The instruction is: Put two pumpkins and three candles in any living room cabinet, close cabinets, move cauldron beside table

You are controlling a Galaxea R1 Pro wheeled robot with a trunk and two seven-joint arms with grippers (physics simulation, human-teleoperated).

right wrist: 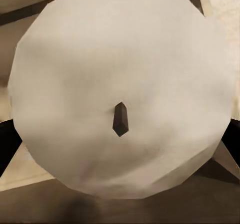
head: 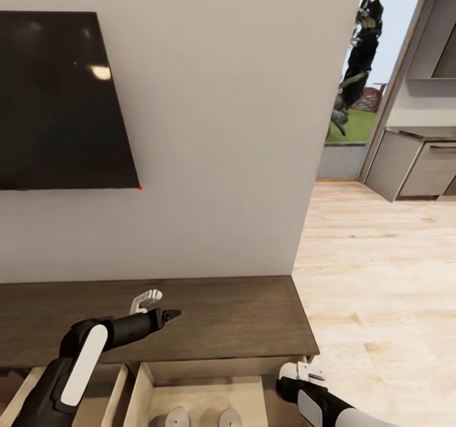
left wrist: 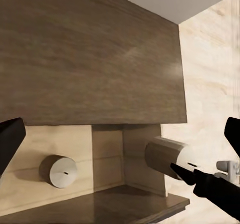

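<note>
The cabinet (head: pixel 240 316) is a long dark-brown console under the wall TV, with a beige drawer (head: pixel 209 392) pulled open at its front. Two candles stand in the drawer. A third candle (left wrist: pixel 165 155) hangs at the drawer's right end with a black finger (left wrist: pixel 187 175) of my right gripper against it. Its pale top and wick (right wrist: pixel 120 119) sit very close between the right gripper's (right wrist: pixel 120 134) dark fingers. From the head, both drawer candles' tops (head: pixel 170 418) (head: pixel 229 418) sit at the frame's lower edge. My left gripper (head: pixel 168 315) hovers open and empty above the cabinet top.
A black TV (head: pixel 60 101) hangs on the grey wall above the cabinet. Right of the cabinet's end lies light wood floor (head: pixel 380 275). Grey kitchen units (head: pixel 418 167) and a doorway to outdoor greenery (head: pixel 361 78) stand at the back right.
</note>
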